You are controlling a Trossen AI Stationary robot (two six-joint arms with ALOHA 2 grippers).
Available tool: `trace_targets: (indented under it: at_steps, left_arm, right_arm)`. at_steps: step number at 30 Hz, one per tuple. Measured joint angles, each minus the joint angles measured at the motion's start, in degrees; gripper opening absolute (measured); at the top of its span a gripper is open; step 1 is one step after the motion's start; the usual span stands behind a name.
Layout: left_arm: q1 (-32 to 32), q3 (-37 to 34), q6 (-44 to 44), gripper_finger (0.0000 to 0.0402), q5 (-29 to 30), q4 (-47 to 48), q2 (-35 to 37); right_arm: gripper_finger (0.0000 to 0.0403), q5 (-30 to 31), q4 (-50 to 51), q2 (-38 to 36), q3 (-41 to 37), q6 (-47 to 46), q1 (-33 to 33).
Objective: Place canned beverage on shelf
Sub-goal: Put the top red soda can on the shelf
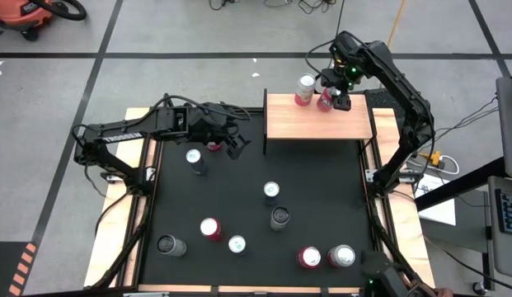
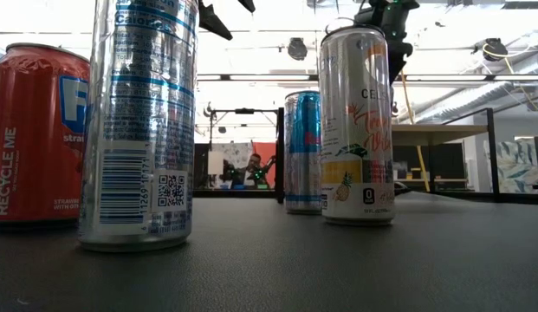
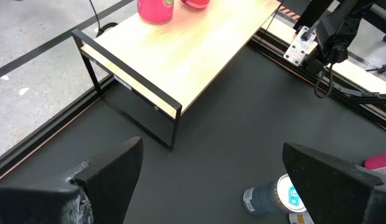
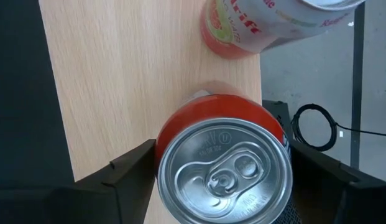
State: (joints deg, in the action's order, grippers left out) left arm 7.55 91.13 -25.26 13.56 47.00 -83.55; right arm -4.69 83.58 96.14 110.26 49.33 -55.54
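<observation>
The shelf [image 1: 317, 120], a light-wood board on a black frame, stands at the table's far side. A pink-and-white can [image 1: 305, 89] stands on its far edge. Beside it is a red can [image 4: 227, 165] with a silver top, upright, with my right gripper [image 1: 331, 99] opening around it. My left gripper [image 1: 232, 142] hangs open over the black mat to the left of the shelf, above a red can [image 1: 214, 147] and near a blue-and-silver can [image 1: 195, 161]. Nothing is between its fingers [image 3: 105, 180]. My right gripper has the red can's upper side wall [image 4: 170, 130] between its two fingers, one on each side. The fingers [image 4: 127, 180] come from above, pointing steeply down. The can is upright over the shelf's far edge; whether its base rests on the board I cannot tell.
Several more cans stand on the black mat, among them a silver one [image 1: 270, 191], a dark one [image 1: 279, 218], and a red and a silver one [image 1: 309, 257] near the front edge. Wooden strips [image 1: 132, 214] border the mat. The shelf's near half is bare board.
</observation>
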Motion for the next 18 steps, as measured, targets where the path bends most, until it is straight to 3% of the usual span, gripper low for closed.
trace_targets:
  at_steps: [8,18]
  left_arm:
    - [-0.01,0.00,-1.40,0.0386,-0.05,0.00,-0.02]
    - [-0.02,0.00,-1.46,0.0386,-0.08,0.00,-0.02]
  right_arm:
    - [0.0324,0.11,-0.71,0.02,0.00,-0.43,-0.38]
    - [0.0329,0.13,-1.90,0.02,0.00,-0.43,-0.38]
